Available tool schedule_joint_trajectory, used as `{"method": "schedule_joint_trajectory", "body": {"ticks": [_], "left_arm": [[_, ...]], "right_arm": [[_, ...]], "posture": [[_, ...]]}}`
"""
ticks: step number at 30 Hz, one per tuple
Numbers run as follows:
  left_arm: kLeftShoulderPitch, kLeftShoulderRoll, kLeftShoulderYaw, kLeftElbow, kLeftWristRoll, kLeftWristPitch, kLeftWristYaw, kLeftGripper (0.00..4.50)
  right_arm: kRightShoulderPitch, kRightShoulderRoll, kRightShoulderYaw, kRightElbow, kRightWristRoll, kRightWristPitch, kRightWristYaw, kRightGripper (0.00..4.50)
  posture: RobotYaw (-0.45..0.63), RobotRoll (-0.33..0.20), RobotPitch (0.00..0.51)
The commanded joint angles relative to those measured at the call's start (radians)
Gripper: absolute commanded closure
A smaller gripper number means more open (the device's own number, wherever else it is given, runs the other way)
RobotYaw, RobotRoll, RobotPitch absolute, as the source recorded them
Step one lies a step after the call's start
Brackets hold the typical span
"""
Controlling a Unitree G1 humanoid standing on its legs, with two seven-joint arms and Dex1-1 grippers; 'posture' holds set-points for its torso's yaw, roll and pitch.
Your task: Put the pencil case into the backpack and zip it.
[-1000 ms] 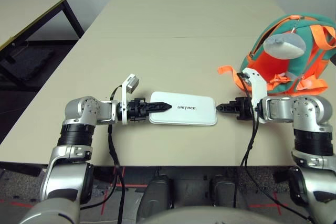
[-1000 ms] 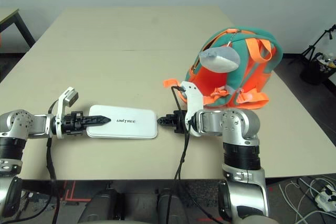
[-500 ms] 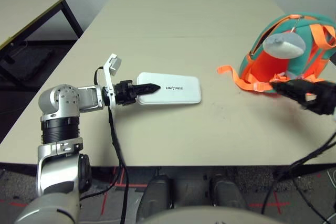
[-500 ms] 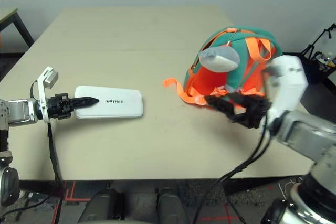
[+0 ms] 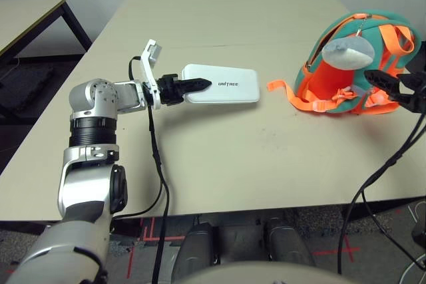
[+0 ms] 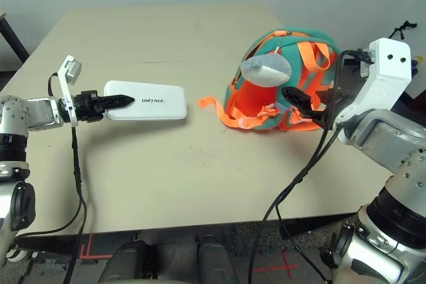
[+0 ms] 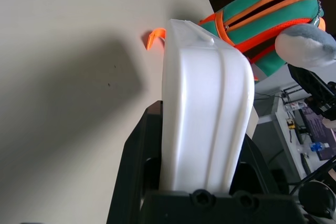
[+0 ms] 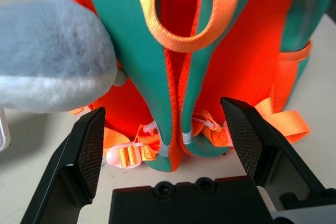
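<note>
Left wrist view: left fingers (image 7: 135,166) pinch pencil case (image 7: 205,103); right fingers (image 8: 92,140) spread.

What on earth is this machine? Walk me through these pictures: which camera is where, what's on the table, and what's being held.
It is a humanoid robot with two silver arms, each ending in a gripper of two black fingers. The two wide pictures come from cameras in its head, looking down at a beige table. The two close-ups come from cameras on its wrists, looking along the fingers.

The left gripper is shut on one end of a flat white pencil case; the left wrist view shows the case clamped between its fingers. A teal and orange backpack with a grey plush piece stands on the table to the robot's right. The right gripper is open, empty, and aimed at the backpack's strap side.
</note>
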Motion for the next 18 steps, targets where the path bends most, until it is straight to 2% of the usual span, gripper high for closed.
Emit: {"method": "schedule_joint_trajectory", "body": {"ticks": [1, 8, 13, 18], "left_arm": [[-0.006, -0.009, 0.027, -0.031, -0.01, 0.002, 0.014, 3.08], [0.018, -0.02, 0.086, -0.118, -0.048, 0.048, 0.063, 3.08], [0.031, -0.027, 0.114, -0.157, -0.065, 0.069, 0.093, 3.08], [0.042, -0.024, 0.125, -0.176, -0.079, 0.087, 0.105, 3.08]], "right_arm": [[0.003, 0.003, 0.075, 0.083, -0.058, -0.083, 0.035, 0.0], [-0.029, 0.027, 0.222, 0.297, -0.193, -0.317, 0.117, 0.0], [-0.08, 0.068, 0.272, 0.41, -0.259, -0.466, 0.157, 0.0], [-0.1, 0.087, 0.277, 0.433, -0.285, -0.51, 0.163, 1.46]], "posture": [[-0.08, 0.0, 0.001], [-0.03, 0.0, 0.0], [-0.02, 0.0, 0.0], [-0.01, 0.0, 0.001]]}}
